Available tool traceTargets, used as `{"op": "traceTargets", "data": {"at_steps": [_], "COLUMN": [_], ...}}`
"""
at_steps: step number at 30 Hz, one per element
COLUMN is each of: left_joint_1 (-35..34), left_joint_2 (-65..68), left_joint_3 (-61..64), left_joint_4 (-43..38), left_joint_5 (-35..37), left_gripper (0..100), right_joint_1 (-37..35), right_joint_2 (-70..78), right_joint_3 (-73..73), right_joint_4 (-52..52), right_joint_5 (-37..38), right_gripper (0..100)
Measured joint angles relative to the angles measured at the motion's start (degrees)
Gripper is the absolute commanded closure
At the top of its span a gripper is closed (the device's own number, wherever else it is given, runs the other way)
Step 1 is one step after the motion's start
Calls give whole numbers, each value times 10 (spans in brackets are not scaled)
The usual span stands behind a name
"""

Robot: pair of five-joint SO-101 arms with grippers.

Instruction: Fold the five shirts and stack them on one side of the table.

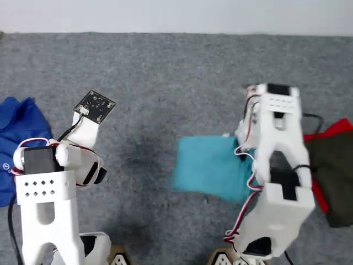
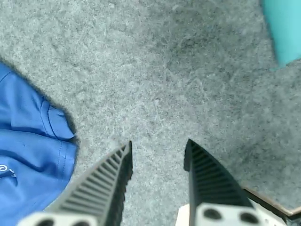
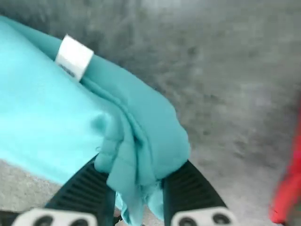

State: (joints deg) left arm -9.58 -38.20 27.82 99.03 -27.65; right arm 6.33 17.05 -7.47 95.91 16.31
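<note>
A folded teal shirt [image 1: 208, 167] lies right of the table's middle. My right gripper [image 3: 136, 183] is shut on a bunched edge of the teal shirt [image 3: 70, 117], near its white label [image 3: 74, 56]. The right arm [image 1: 276, 165] hangs over the shirt's right edge. A blue shirt [image 1: 19, 132] lies crumpled at the left edge, and the blue shirt [image 2: 28, 150] shows beside my left gripper [image 2: 157, 153], which is open over bare carpet with nothing between its fingers. A red shirt [image 1: 336, 130] and a dark olive shirt [image 1: 333, 165] lie piled at the right edge.
Grey carpet [image 1: 165, 83] covers the table, with free room across the far half and between the two arms. A white wall strip [image 1: 176, 16] runs along the far edge. The left arm's base [image 1: 44, 221] stands at the near left.
</note>
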Motion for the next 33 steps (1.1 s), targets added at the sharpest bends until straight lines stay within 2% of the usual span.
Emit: {"op": "traceTargets", "data": {"at_steps": [7, 11, 15, 21, 27, 30, 33], "left_joint_1": [0, 0, 0, 0, 0, 0, 0], "left_joint_2": [0, 0, 0, 0, 0, 0, 0], "left_joint_3": [0, 3, 3, 4, 45, 47, 48], "left_joint_4": [0, 0, 0, 0, 0, 0, 0], "left_joint_5": [0, 0, 0, 0, -1, -1, -1], "left_gripper": [823, 823, 823, 823, 823, 823, 823], "right_joint_1": [84, 167, 259, 405, 544, 592, 602], "right_joint_2": [-83, -138, -171, -168, -69, -15, 17], "right_joint_3": [-102, -122, -131, -131, -132, -132, -132], "right_joint_4": [47, 47, 47, 26, -47, -54, -50], "right_joint_5": [1, 10, 61, 113, 154, 168, 193], "right_gripper": [990, 990, 990, 990, 983, 922, 828]}}
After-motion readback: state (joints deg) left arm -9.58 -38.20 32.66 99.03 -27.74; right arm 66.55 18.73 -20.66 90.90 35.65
